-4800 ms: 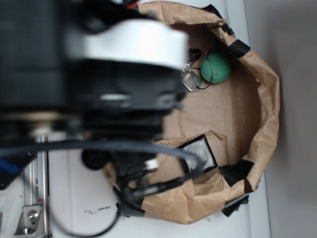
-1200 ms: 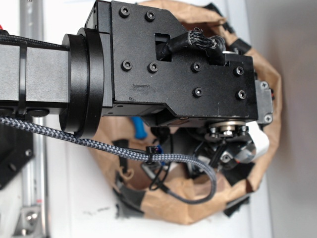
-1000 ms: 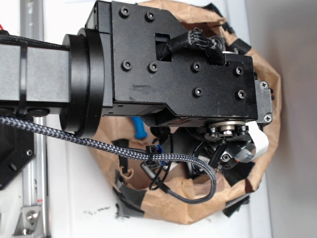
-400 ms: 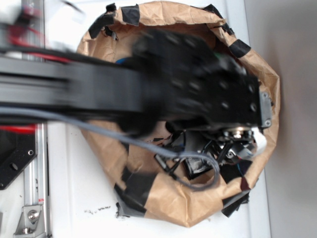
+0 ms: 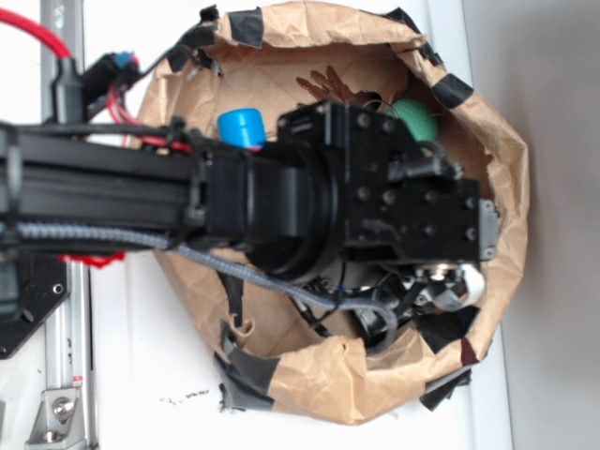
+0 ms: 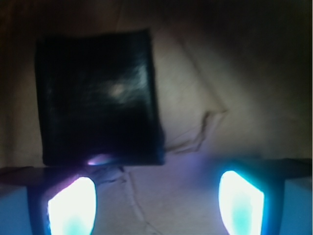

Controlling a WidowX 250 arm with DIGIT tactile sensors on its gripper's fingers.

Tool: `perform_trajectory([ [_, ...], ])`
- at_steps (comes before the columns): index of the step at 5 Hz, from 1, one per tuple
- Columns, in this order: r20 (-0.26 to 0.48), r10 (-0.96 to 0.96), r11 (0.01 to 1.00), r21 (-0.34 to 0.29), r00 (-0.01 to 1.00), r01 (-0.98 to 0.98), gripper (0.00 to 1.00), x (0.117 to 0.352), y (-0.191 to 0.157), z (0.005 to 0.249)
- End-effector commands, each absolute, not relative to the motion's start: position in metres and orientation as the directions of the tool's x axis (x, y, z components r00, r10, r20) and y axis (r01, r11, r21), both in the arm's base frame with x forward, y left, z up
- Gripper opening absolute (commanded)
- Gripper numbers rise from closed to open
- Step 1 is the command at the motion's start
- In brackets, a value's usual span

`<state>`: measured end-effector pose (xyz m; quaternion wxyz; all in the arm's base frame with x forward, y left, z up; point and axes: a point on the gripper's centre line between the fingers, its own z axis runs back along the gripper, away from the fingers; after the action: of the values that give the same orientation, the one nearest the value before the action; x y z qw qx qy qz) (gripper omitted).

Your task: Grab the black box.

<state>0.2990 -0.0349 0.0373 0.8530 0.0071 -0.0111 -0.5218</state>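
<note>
The black box (image 6: pixel 98 98) lies flat on the brown paper floor, glossy, filling the upper left of the wrist view. My gripper (image 6: pixel 155 205) hangs just short of it and is open. The two glowing fingertips (image 6: pixel 71 205) stand wide apart with only bare paper between them. The left fingertip sits right below the box's near edge, and the box lies left of the gap's centre. In the exterior view the arm's black wrist block (image 5: pixel 394 202) reaches down into the bag and covers the box and the fingers.
A brown paper bag wall (image 5: pixel 511 187) patched with black tape strips (image 5: pixel 450 328) rings the work area. A green ball (image 5: pixel 417 117) lies at the far side and a blue cap (image 5: pixel 242 128) at the left. Cables hang under the arm.
The arm has dropped away from the exterior camera and down into the bag. The blue cap and the green ball, covered before, now show.
</note>
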Motion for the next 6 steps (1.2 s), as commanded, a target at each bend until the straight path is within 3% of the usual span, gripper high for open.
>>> perform_trajectory([
  [1,0.079,-0.925,0.375,0.04,0.371,0.926,1.0,0.289,-0.074,0.059],
  [3,0.084,-0.91,0.407,-0.001,0.406,0.913,1.0,0.293,-0.085,0.048],
  [4,0.053,-0.821,0.564,-0.076,0.568,0.822,1.0,0.291,-0.08,0.06],
  [5,-0.019,-0.657,0.754,-0.036,0.754,0.656,1.0,0.284,-0.06,0.077],
  [6,0.023,-0.471,0.882,0.013,0.882,0.471,1.0,0.279,-0.054,0.091],
])
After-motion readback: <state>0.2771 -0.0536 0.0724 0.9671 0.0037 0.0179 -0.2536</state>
